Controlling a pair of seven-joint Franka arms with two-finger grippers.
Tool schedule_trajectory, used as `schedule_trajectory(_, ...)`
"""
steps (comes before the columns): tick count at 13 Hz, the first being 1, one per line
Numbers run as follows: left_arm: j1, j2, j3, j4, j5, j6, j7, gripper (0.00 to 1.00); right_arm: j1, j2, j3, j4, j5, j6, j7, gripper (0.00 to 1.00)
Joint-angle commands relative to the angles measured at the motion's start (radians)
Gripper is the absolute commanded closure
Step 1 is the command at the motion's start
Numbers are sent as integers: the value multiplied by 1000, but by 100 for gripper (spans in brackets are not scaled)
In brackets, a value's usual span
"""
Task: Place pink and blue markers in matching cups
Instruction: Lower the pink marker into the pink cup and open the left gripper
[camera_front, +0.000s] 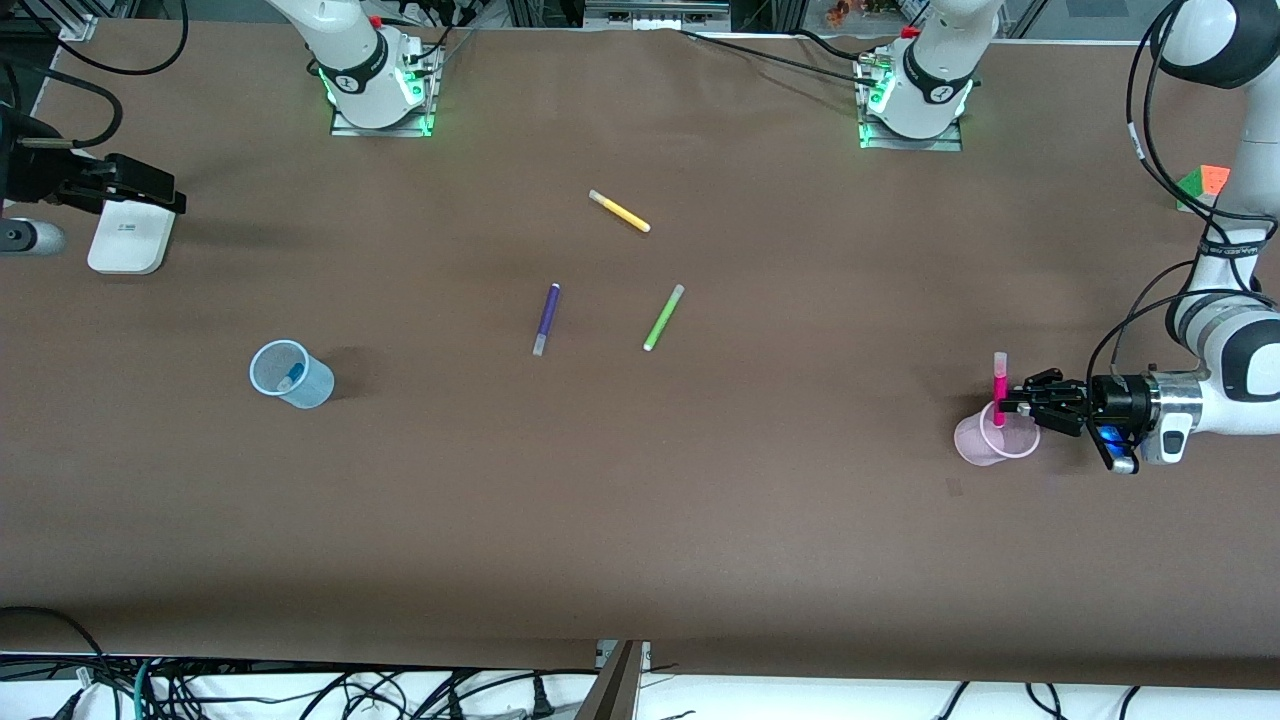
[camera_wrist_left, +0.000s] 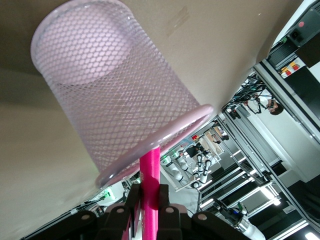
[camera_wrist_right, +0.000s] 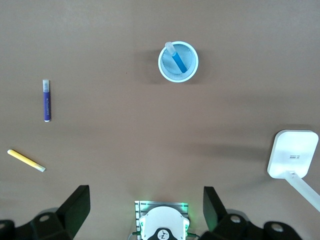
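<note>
The pink marker stands upright, its pale end up, with its lower end inside the mouth of the pink cup. The left tool is clamped on the marker's body just above the cup's rim; in the left wrist view the two dark fingers press the magenta shaft from both sides, and the shaft goes over the rim of the meshed pink cup. The cup stands on the desk at the left arm's end, rather near to the front camera.

The left arm comes from its base, bends out past the desk's edge and turns back, so that its wrist lies about level and the tool points sideways toward the cup.

The blue marker already leans inside the blue cup, which stands at the right arm's end of the desk, well apart from the pink cup. In the right wrist view the marker lies slanted in the cup, its pale end at the rim.

The right tool is high over the desk near its own base, its fingers wide apart and holding nothing; this arm waits.

Between the cups lie a purple marker, a green marker beside it, and a yellow marker farther from the front camera. A white device rests at the right arm's end.
</note>
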Motion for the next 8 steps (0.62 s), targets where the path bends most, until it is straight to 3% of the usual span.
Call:
schedule_trajectory(1, 4, 12, 12, 12, -38, 7, 24, 100, -1, -21, 10, -25, -63, 37, 0, 0)
schedule_trajectory(2, 7, 14, 12, 12, -38, 7, 24, 95, -1, -21, 30, -25, -83, 39, 2, 0)
schedule_trajectory(3, 9, 14, 12, 12, -38, 7, 24, 67, -1, -21, 33, -25, -78, 36, 3, 0)
schedule_trajectory(4, 9, 15, 12, 12, -41, 7, 24, 1, -1, -22, 36, -24, -81, 33, 3, 0)
schedule_trajectory(8, 15, 18, 12, 12, -50, 7, 51, 0, 3, -16, 36, -12, -79, 28, -1, 0)
